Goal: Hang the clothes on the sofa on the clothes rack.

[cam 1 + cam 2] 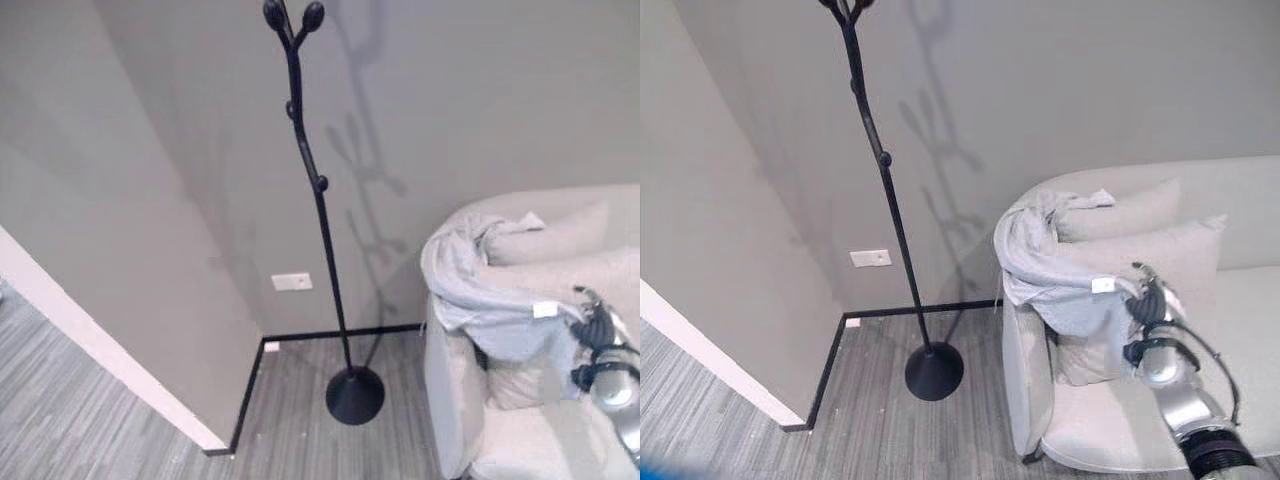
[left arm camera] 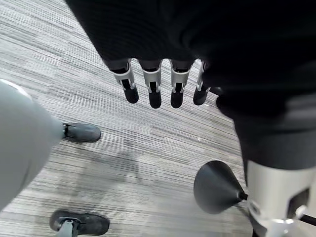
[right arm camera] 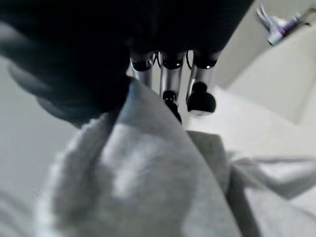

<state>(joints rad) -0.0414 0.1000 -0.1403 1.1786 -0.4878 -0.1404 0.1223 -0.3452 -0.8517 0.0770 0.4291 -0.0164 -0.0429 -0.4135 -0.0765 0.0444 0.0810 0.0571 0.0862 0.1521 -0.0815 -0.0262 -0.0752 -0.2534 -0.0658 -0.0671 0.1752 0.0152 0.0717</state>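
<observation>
Grey, soft and rumpled, the light jersey garment (image 1: 1055, 270) lies draped over the armrest of the pale upholstered sofa (image 1: 1035, 385), one end bunched on the top edge and the other trailing down over the cushions (image 1: 1160, 245). The right hand (image 1: 1150, 300) is by the white label on that cloth, reaching in from the seat side. In the right wrist view its dark-tipped fingers (image 3: 200, 98) point down onto a raised fold of the grey fabric (image 3: 143, 177), and the fold rises between them and the thumb side; whether they have pinched it or merely touch it I cannot tell. Coming in by the label probably gives a loose edge to gather, rather than the thick bunch on the armrest.

The tall black coat stand with knobbed branches (image 1: 305, 150) rises on its round base (image 1: 354, 394) beside the sofa arm, against the grey wall, with bare pegs. The left hand (image 2: 158, 84) hangs over the grey striped carpet (image 2: 98, 59), fingers straight and relaxed, carrying nothing, probably kept clear until the garment comes free.
</observation>
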